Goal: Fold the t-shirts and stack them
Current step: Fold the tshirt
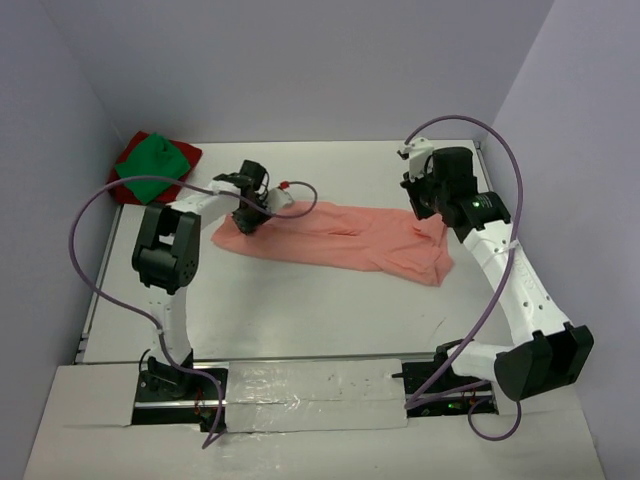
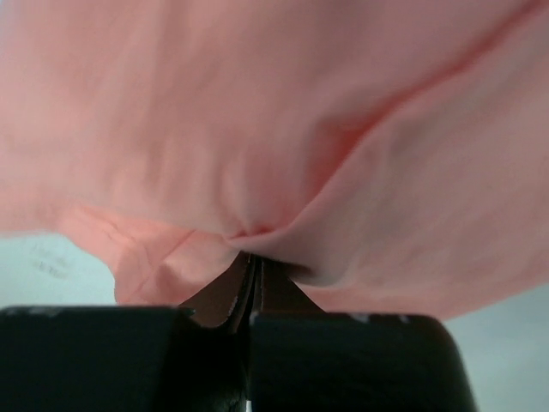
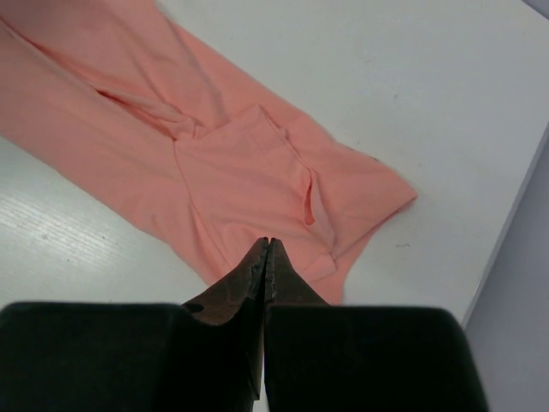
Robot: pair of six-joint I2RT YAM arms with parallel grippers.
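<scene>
The salmon-pink t-shirt (image 1: 340, 240) lies stretched in a long band across the middle of the table. My left gripper (image 1: 247, 222) is shut on its left end; in the left wrist view the cloth (image 2: 257, 112) bunches right at the closed tips (image 2: 249, 257). My right gripper (image 1: 424, 207) hovers over the shirt's right end, shut and with nothing between its tips (image 3: 268, 245); the shirt's rumpled end (image 3: 232, 163) lies below it. The bright green t-shirt (image 1: 152, 168) rests on the dark red one (image 1: 186, 154) at the far left corner.
The white table (image 1: 300, 310) is walled at the back and both sides. Its right edge (image 3: 506, 223) runs close to the pink shirt's end. A purple cable (image 1: 90, 250) loops out from the left arm.
</scene>
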